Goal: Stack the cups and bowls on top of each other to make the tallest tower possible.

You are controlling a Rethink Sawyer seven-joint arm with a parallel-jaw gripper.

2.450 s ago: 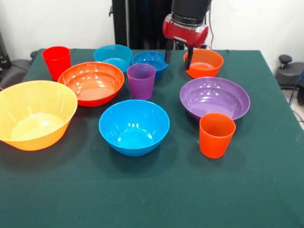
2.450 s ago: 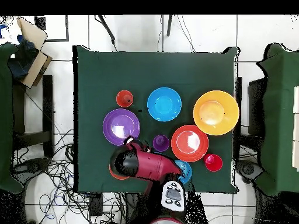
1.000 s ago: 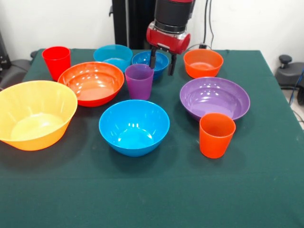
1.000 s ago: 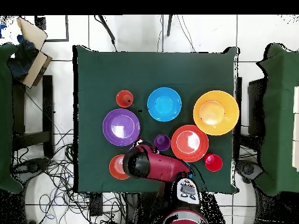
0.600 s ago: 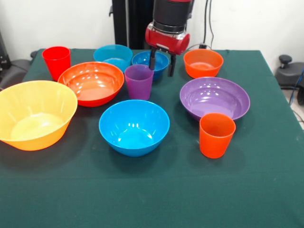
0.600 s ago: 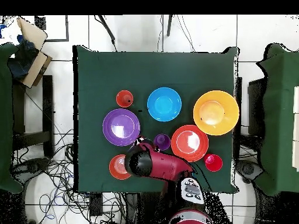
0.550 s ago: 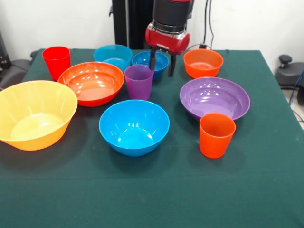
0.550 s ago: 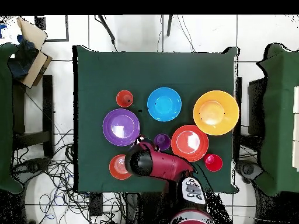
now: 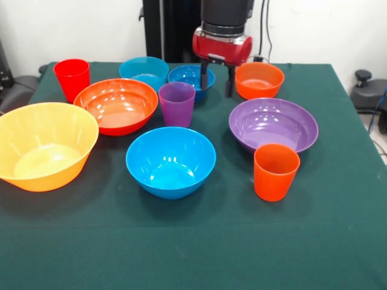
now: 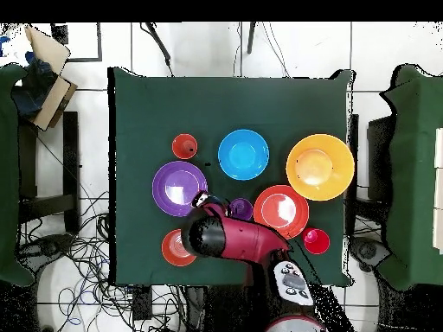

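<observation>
The red and black gripper (image 9: pixel 217 78) hangs with fingers apart and empty between the small blue plastic bowl (image 9: pixel 188 76) and small orange plastic bowl (image 9: pixel 259 80), above the green-clothed desk (image 9: pixel 193 241).

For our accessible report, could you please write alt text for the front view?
An open gripper hangs empty between a small blue bowl and a small orange bowl. Ten unstacked cups and bowls stand apart on a green table, a purple cup near the gripper.
</observation>
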